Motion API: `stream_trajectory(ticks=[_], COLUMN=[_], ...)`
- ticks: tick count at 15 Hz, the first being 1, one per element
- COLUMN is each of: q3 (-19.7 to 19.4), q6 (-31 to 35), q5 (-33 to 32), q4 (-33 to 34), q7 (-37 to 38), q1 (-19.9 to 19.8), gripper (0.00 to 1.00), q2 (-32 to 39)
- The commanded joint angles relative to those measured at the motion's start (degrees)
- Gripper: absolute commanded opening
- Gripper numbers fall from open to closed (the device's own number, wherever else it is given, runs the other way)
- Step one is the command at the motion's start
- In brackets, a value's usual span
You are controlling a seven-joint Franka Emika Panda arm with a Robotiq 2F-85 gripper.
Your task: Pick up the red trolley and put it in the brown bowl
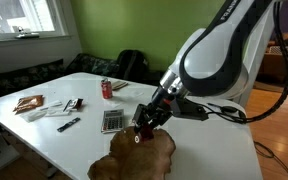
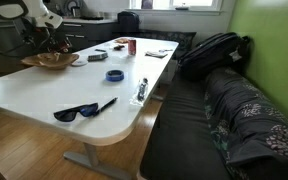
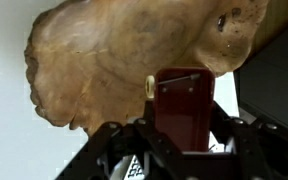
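Observation:
My gripper (image 1: 145,124) is shut on the red trolley (image 3: 183,108), a flat dark-red oblong toy with a small pale wheel at one corner. It holds the trolley just above the brown bowl (image 1: 134,158), a wide wooden bowl with a wavy edge at the table's front. In the wrist view the brown bowl (image 3: 114,55) fills the upper picture, with the trolley in front of it between my fingers (image 3: 184,135). In an exterior view the bowl (image 2: 52,60) sits far off under the arm.
A calculator (image 1: 112,120) lies left of the gripper. A red soda can (image 1: 107,89), a marker (image 1: 68,124), cards and packets (image 1: 29,103) lie farther back. Sunglasses (image 2: 76,112), a blue ring (image 2: 114,75) and a small bottle (image 2: 142,90) lie along the table.

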Motion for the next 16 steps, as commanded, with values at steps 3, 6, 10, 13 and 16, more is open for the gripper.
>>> stream_trajectory(ticks=[3,6,10,13,16], q3=[3.32,4.38,9.46,10.92,8.76], q6=[1.2,0.97,5.37,11.9,13.23], q5=[-11.55,-15.22,-18.68,-21.3,-23.83], q4=[3.37,3.5,2.92,2.68,3.56], q7=[2.51,3.76,4.41,6.52,8.88], q1=[-6.42,-7.96,-12.77,-14.55,-12.68], gripper=[0.29,0.85,1.0,1.0,1.0], q2=[12.04,14.15,14.34,13.18,12.59])
